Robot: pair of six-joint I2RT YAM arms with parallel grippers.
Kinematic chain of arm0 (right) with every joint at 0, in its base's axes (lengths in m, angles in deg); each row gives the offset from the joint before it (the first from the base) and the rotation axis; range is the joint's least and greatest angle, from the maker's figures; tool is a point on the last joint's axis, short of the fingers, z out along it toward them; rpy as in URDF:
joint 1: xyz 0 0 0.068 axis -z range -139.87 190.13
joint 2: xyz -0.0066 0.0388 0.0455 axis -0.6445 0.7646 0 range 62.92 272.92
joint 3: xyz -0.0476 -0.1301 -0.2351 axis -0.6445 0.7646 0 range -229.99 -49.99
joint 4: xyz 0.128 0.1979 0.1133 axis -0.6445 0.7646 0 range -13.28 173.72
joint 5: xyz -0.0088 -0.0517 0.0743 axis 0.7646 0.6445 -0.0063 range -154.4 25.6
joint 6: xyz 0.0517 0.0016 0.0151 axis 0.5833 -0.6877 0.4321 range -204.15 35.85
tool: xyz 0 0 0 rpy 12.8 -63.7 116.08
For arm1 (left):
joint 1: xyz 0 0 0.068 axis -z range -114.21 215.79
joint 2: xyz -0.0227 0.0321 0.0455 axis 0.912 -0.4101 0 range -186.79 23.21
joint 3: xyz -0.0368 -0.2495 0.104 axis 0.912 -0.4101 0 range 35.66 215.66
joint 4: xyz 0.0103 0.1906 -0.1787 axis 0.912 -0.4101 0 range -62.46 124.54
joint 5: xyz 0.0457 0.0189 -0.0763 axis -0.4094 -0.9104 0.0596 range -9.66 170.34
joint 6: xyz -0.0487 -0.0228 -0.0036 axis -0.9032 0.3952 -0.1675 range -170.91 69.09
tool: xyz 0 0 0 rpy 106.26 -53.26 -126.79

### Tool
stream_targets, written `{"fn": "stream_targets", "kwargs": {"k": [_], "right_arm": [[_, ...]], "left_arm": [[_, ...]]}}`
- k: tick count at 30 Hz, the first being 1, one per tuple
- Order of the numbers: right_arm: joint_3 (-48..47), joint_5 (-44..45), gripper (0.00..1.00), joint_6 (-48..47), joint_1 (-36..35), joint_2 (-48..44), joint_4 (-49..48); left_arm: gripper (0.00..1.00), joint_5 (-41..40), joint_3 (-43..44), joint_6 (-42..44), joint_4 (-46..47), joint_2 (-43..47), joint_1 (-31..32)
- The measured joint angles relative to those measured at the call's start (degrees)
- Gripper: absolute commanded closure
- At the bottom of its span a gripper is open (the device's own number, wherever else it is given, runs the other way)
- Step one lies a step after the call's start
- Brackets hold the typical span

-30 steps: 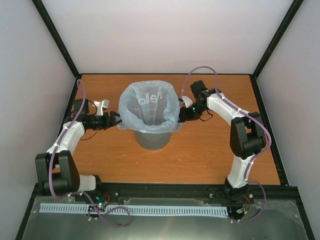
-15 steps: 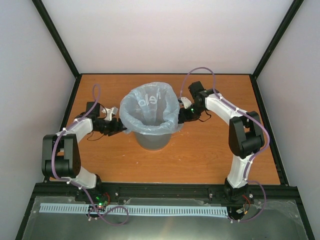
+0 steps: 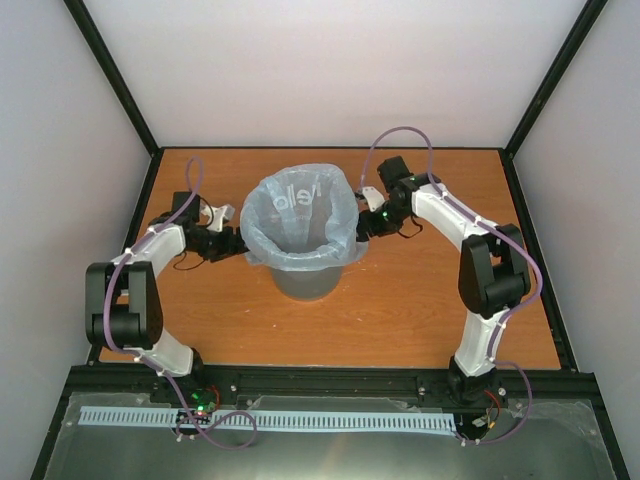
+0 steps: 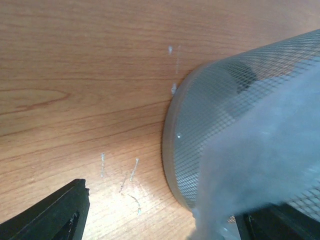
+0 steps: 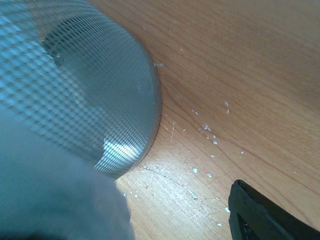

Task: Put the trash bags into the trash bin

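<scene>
"Where's the trash bin (image 3: 305,280) from where you stand?"

"Right between the two pincers, upright on the wooden counter (image 3: 420,310). The left pincer (image 3: 236,243) is just beside the bin's left flank, up near the rim. The right pincer (image 3: 364,224) is at the opposite flank, at about the same height."

"And the trash bag (image 3: 300,215)?"

"It's in the bin with its mouth open. The pale translucent film is folded out over the rim and hangs down like a skirt, and both pincers sit right at that skirt. There's white lettering (image 3: 300,198) on the bag's far inner wall."

"Is the left pincer holding anything?"

"No, it's spread wide. Through its wrist camera the two dark fingers (image 4: 55,215) sit far apart with bare counter between them. The bag's hem hangs just beside the farther one, and the bin's mesh-patterned wall and base lie ahead."

"And the right one?"

"Spread wide as well. One finger (image 5: 260,215) shows alone over bare counter, well clear of the bin. The other is hidden behind a fold of bag film close to the camera, and I can't tell whether it touches the film or is tucked beneath it. The bin's round base rests flat on the counter just ahead of this pincer."
</scene>
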Motion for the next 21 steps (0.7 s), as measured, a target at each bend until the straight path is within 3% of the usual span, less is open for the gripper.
{"fn": "stream_targets", "kwargs": {"k": [11, 21], "right_arm": [[4.7, 0.37, 0.19, -1.51, 2.14, -12.83, 0.26], [8.81, 0.39, 0.17, -1.51, 8.63, -17.97, 0.74]], "left_arm": [[0.16, -1.31, 0.79, 2.19, -2.01, 5.88, 0.0], [0.14, -5.62, 3.45, 5.16, -3.39, 7.08, -1.53]]}}
